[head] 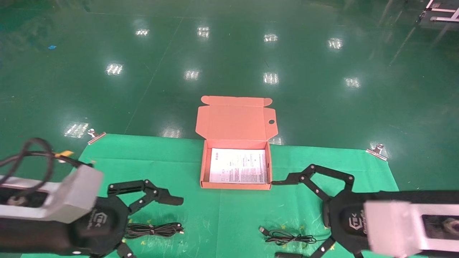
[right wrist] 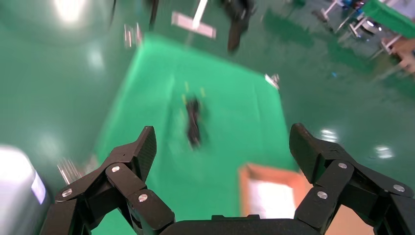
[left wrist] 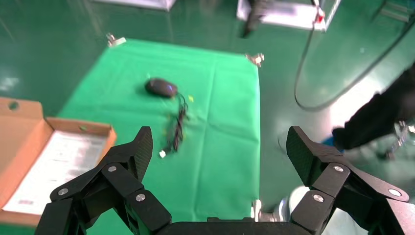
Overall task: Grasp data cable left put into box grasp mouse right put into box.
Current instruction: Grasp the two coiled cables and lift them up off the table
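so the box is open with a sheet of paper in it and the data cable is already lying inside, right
Not quite. The box is open and holds a printed sheet, but the data cable is not inside: the head view shows it lying on the green mat, by the left gripper.

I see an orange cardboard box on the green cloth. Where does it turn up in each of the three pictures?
Head view: the box sits centre, lid flap open away from the robot, a printed sheet inside.
Left wrist view: box at the left edge, cut off.
Right wrist view: box low, between the end effector's fingers.
Shared landmark: the white printed sheet.
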`<state>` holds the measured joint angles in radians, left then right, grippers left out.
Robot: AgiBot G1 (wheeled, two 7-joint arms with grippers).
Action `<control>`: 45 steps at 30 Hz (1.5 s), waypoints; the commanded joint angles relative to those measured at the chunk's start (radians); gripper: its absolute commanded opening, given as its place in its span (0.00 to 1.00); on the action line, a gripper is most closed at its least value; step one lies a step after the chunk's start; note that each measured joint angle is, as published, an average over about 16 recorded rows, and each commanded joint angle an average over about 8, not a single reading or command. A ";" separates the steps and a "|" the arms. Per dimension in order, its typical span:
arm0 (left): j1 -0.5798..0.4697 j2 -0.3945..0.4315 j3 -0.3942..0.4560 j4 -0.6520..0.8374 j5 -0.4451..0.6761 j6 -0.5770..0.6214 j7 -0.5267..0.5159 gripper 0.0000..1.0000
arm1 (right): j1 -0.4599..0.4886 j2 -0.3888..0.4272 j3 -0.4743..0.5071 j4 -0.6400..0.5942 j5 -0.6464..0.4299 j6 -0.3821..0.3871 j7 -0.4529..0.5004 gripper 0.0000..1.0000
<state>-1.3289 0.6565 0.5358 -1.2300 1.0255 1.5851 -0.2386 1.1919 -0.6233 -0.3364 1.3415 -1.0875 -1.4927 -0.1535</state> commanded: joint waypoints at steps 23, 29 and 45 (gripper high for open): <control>-0.297 0.230 0.495 0.107 0.586 -0.082 0.076 1.00 | -0.019 -0.133 -0.165 0.007 -0.608 0.217 -0.489 1.00; -0.259 0.266 0.531 0.122 0.689 -0.165 0.074 1.00 | -0.053 -0.162 -0.202 -0.001 -0.721 0.275 -0.475 1.00; -0.203 0.386 0.562 0.329 0.797 -0.325 0.072 1.00 | -0.054 -0.290 -0.261 -0.160 -0.865 0.297 -0.288 1.00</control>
<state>-1.5342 1.0411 1.0952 -0.8950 1.8184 1.2620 -0.1599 1.1408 -0.9127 -0.5960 1.1786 -1.9483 -1.1940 -0.4520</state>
